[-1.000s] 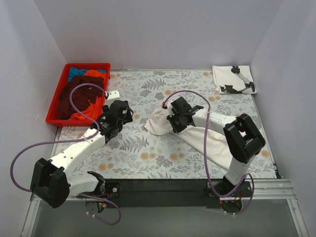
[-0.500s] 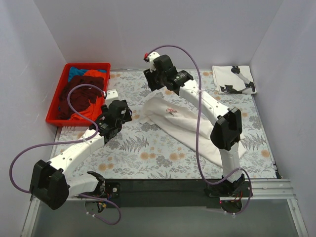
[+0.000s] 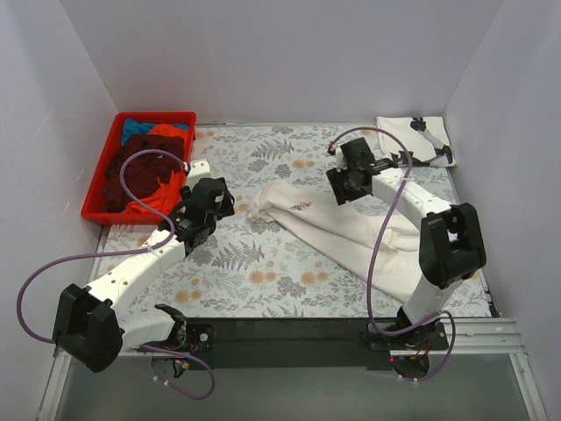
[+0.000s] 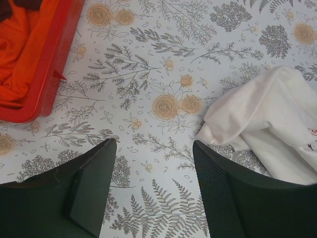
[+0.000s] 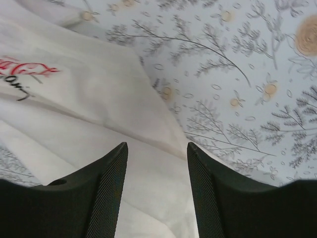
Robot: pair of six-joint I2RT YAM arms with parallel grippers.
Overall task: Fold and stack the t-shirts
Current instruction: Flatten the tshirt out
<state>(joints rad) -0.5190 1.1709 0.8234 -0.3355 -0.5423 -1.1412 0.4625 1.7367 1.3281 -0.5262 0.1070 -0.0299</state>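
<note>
While left gripper (image 4: 153, 191), right gripper (image 5: 156, 193) gape empty | 1 white cloth tee (image 3: 324, 224), red script illegible, right of red plastic crate (image 3: 158, 115) | 1 folded black-print tee (image 3: 414, 140) farther right

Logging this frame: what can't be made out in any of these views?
- Top view: how many shirts lie in the red crate; they are tangled over one another.
- Top view: part of the white shirt, under the right arm.
- Right wrist view: its red logo, cut off by the left edge.
- Top view: the black print on the folded shirt, too small to read.
</note>
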